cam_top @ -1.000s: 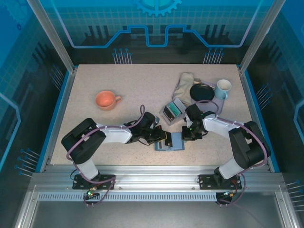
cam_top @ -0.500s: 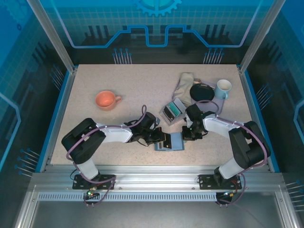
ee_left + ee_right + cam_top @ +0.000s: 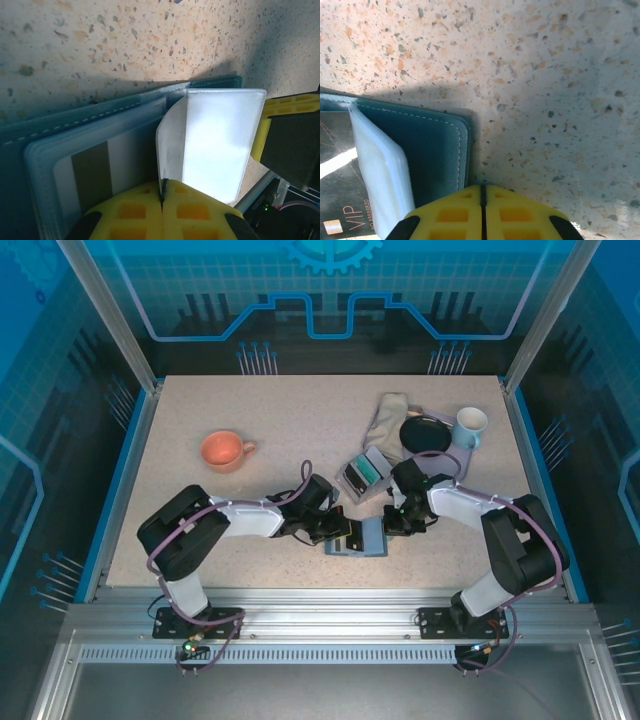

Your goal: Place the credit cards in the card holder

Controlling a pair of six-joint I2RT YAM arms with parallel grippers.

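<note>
The slate-blue card holder (image 3: 368,538) lies open near the table's front edge, between both grippers. My left gripper (image 3: 346,533) is shut on the edge of one of its clear plastic sleeves (image 3: 220,135), which stands lifted off the stack. Under that sleeve a pale credit card (image 3: 90,167) with a dark stripe sits in a pocket of the card holder (image 3: 50,132). My right gripper (image 3: 483,192) is shut, tips at the corner of the card holder (image 3: 430,145), most likely pinching its thin edge. A dark credit card (image 3: 337,195) marked VIP lies in a sleeve there. A teal card (image 3: 364,471) rests in the grey tray.
The small grey tray (image 3: 351,480) stands just behind the wallet. A beige cloth (image 3: 388,418), a black dish (image 3: 424,433) and a white mug (image 3: 469,426) crowd the back right. An orange cup (image 3: 224,450) sits at the left.
My left gripper has dipped a little over the open wallet. The right arm has stayed put.
</note>
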